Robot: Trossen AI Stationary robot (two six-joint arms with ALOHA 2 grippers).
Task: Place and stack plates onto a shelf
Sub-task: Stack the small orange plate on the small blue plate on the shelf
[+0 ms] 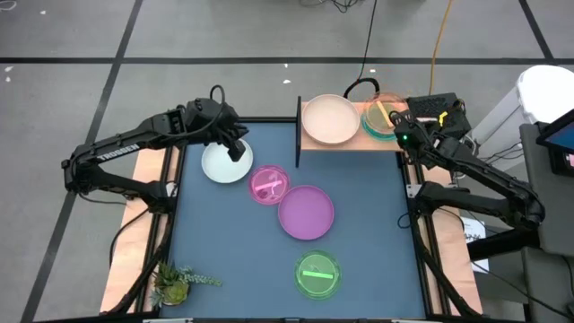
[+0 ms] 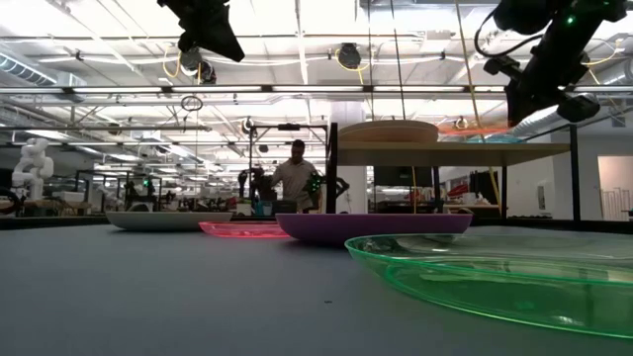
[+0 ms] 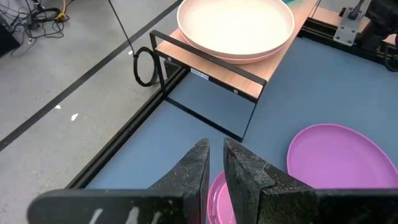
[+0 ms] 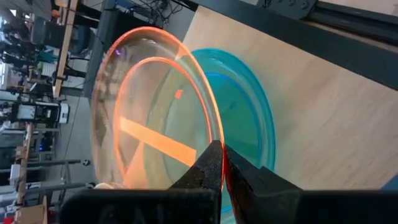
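The right gripper (image 4: 221, 163) is closed on the rim of the orange plate (image 4: 152, 124) and holds it tilted just above the teal plate (image 4: 245, 112), which lies on the right end of the shelf (image 1: 352, 144); I judge it is tilted so that it can slide down and nest in the teal one. On the left end of the shelf, beside the black upright (image 1: 298, 130), two large pale pink plates (image 1: 329, 119) already lie stacked. The left gripper (image 1: 235, 144) hangs over the white-blue plate (image 1: 222, 166) near the left edge of the table (image 1: 233, 260); its fingers are almost together with only a narrow gap, and they hold nothing. Four plates are still on the table: the white-blue one, a small pink one (image 1: 268, 185), a large purple one (image 1: 306, 212) and a small green one (image 1: 317, 274) near the front edge. So I count eight plates, four large and four small.
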